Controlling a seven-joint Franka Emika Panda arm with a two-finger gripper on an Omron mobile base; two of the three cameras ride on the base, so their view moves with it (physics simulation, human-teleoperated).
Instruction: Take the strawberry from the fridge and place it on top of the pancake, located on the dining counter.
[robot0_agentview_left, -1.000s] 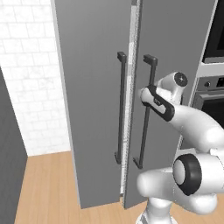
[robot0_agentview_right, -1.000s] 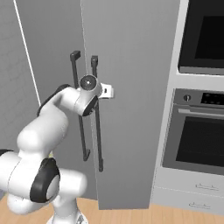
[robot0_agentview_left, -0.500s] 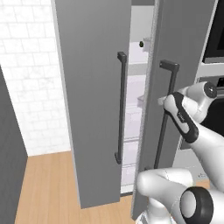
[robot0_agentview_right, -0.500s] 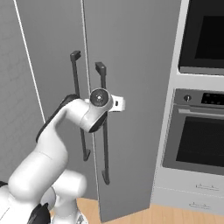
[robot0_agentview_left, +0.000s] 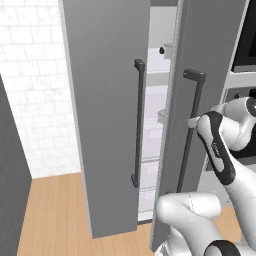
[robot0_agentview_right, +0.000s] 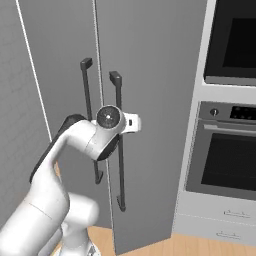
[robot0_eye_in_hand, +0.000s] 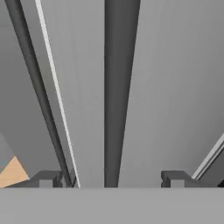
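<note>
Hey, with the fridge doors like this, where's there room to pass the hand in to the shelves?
The one way in is the tall gap between the left door and the part-open right door, showing white shelves. It looks narrow. The fingers stand open either side of the right door's handle; swinging that door wider would likely help.

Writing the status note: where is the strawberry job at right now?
Done: the fridge's right door is pulled partly open, with white shelves visible in the gap. In hand: nothing; the claw is open, its fingertips either side of the right door's handle. Left: widen the door, find and grasp the strawberry, carry it to the pancake.
</note>
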